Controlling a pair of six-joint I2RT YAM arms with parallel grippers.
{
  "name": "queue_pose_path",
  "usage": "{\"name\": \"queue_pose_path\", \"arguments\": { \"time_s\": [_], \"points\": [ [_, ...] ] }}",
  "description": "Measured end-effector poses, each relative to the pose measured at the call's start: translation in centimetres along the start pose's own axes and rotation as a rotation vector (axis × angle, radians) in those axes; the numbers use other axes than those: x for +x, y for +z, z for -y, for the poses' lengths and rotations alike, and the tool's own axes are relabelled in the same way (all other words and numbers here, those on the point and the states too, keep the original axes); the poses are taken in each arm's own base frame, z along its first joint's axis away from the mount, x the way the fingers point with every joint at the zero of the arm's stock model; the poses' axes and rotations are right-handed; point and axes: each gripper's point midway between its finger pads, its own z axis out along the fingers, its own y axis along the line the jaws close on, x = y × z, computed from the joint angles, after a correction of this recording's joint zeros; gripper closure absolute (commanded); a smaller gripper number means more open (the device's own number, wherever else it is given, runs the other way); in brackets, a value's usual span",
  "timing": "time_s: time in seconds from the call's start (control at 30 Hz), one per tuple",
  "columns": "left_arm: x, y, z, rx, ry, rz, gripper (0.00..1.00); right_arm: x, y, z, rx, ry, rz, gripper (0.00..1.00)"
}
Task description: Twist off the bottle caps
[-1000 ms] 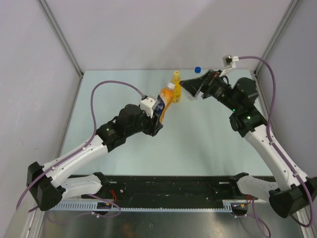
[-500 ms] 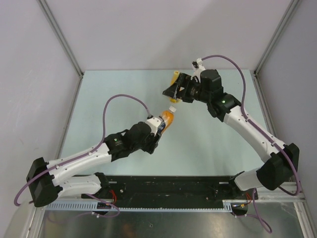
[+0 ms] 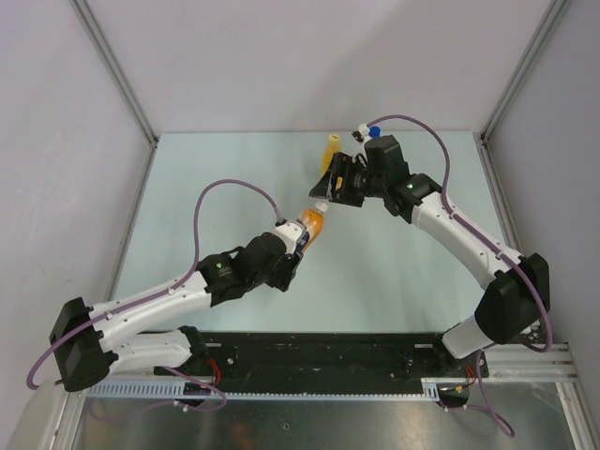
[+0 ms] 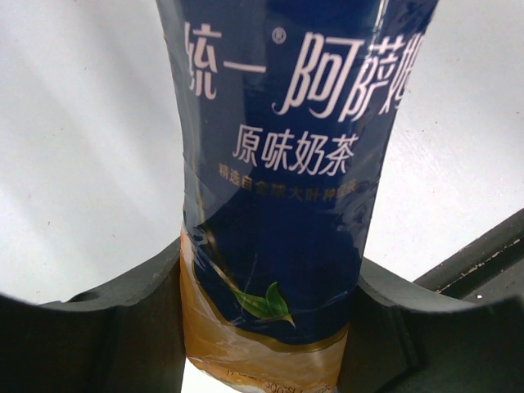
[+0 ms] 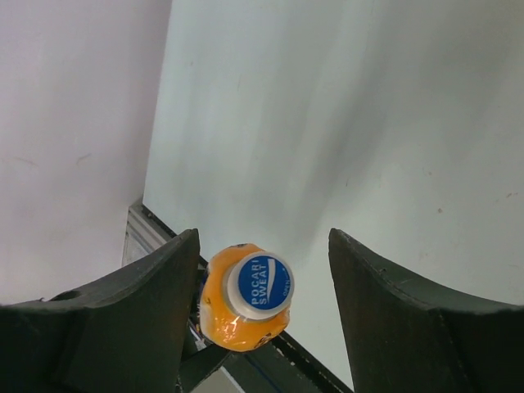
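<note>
My left gripper [image 3: 296,240] is shut on the orange bottle [image 3: 314,223], pinching its blue label, and holds it tilted with the neck pointing up and right. In the left wrist view the label [image 4: 278,164] fills the gap between my fingers [image 4: 123,327]. The bottle's white cap [image 3: 322,204], blue-printed on top, shows in the right wrist view [image 5: 259,285]. My right gripper [image 3: 327,191] is open right at the cap. In the right wrist view [image 5: 264,246] the cap lies between its jaws, nearer the left one and untouched. The yellow bottle [image 3: 330,148] stands behind.
A small blue cap [image 3: 375,129] shows at the back of the table, just behind my right wrist; its bottle is hidden. The pale green table [image 3: 216,178] is walled at the back and both sides. The black base rail [image 3: 319,352] runs along the near edge.
My left arm drew the orange bottle back and down from beside the yellow bottle. My right arm swung left, and its open jaws have closed in on the cap.
</note>
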Motion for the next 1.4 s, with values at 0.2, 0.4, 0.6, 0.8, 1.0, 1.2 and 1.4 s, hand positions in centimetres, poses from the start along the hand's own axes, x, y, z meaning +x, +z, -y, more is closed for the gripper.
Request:
{"name": "queue_pose_path", "arguments": {
  "time_s": [0.2,0.4,0.6,0.8,1.0,1.2,1.4],
  "points": [
    [0.0,0.0,0.0,-0.001,0.0,0.0,0.56,1.3,1.0,1.0,0.013,0.022,-0.064,0.39],
    [0.0,0.0,-0.1,-0.008,0.001,0.002,0.56,2.0,1.1,0.7,-0.011,0.033,-0.101,0.58],
    [-0.1,0.1,-0.2,-0.015,0.001,0.003,0.56,1.8,1.1,0.0,-0.042,0.05,-0.099,0.89],
    [-0.2,0.4,-0.3,-0.025,0.002,0.003,0.56,1.6,1.2,-0.1,-0.043,0.041,-0.086,1.0],
    [-0.9,0.4,-0.1,-0.026,-0.005,-0.005,0.62,1.0,1.0,-0.2,-0.045,0.024,-0.049,1.0],
    [-3.8,-0.3,1.2,0.016,-0.013,0.02,0.72,-1.5,-1.5,-1.8,-0.082,-0.037,0.077,1.0],
    [-7.2,-1.7,2.8,0.096,-0.028,0.082,0.85,-4.0,-4.9,-5.0,-0.184,-0.119,0.206,1.0]
  ]
}}
